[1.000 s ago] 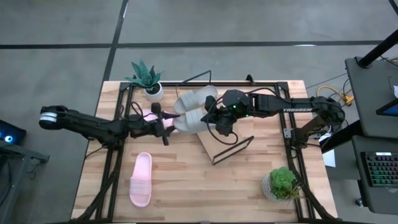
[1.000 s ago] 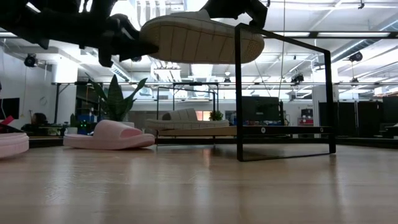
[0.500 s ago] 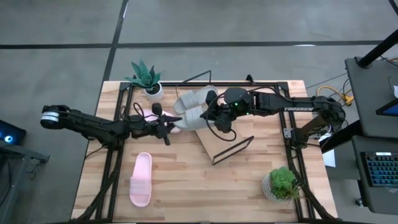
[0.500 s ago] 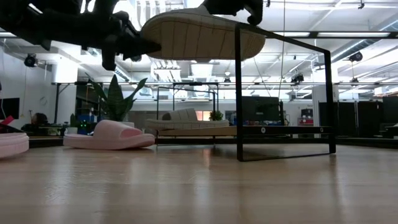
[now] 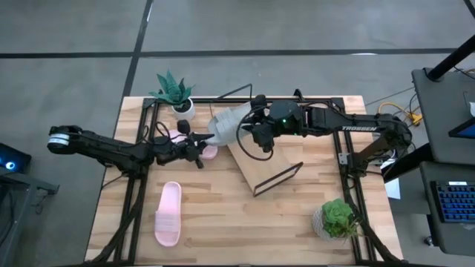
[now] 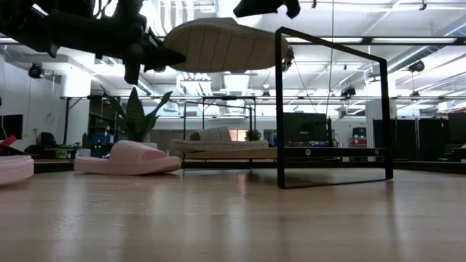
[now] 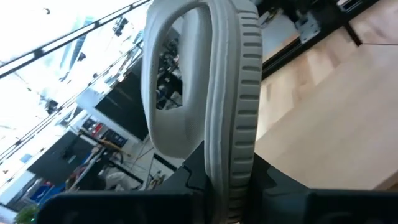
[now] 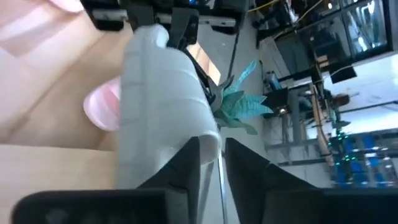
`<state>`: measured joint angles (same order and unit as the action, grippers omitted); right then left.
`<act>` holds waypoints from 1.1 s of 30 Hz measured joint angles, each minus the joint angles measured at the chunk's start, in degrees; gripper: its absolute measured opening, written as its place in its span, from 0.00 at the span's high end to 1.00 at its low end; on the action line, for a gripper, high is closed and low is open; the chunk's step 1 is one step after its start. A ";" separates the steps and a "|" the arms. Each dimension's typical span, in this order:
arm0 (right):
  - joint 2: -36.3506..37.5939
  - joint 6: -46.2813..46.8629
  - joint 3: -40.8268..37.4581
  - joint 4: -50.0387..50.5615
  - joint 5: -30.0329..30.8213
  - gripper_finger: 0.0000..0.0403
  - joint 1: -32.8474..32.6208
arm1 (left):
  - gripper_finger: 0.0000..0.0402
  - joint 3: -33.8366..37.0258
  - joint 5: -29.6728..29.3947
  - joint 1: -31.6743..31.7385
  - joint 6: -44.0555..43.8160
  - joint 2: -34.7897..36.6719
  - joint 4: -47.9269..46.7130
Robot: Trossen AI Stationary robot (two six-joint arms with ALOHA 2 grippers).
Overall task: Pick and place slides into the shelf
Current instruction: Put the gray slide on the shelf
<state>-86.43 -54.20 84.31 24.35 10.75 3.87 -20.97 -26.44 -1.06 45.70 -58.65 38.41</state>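
1. From above the plank tabletop [image 5: 297, 222], my left arm lies stretched low from the left edge toward the middle, and my left claw [image 5: 202, 139] is pinched on one end of a grey slide [image 5: 226, 121], soft foam with a rounded outline. My right arm reaches in from the right with its elbow bent; my right claw [image 5: 252, 127] sits at that slide's other end. The shelf [image 5: 256, 159], a slanted light-wood board on thin black wire, stands just beside it. A pale pink slide [image 5: 168, 213] lies flat near the front left; a second pink slide [image 5: 178, 136] peeks out by my left claw. Two potted plants stand at opposite corners.

2. At tabletop height, the grey slide [image 6: 226, 45] hangs in the air, its ribbed sole facing down, with my left claw [image 6: 156, 54] gripping one end. The black wire frame [image 6: 331, 109] stands upright just beside it. A pink slide [image 6: 127, 158] rests on the wood behind.

3. Past my left wrist, the grey slide [image 7: 233, 112] stands on edge between my fingers [image 7: 199, 174], ridged rim and wide strap plain to see.

4. Past my right wrist, my fingers [image 8: 249, 165] stand slightly spread about the slide's [image 8: 158, 106] smooth end; whether they grip it I cannot tell.
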 joint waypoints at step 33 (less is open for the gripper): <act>0.08 5.54 3.31 16.87 7.49 0.53 -1.00 | 0.96 -0.59 1.94 -0.02 1.15 0.00 6.52</act>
<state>-86.35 -48.67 87.61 41.22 18.24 2.87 -21.56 -24.50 -1.08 46.85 -58.65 44.93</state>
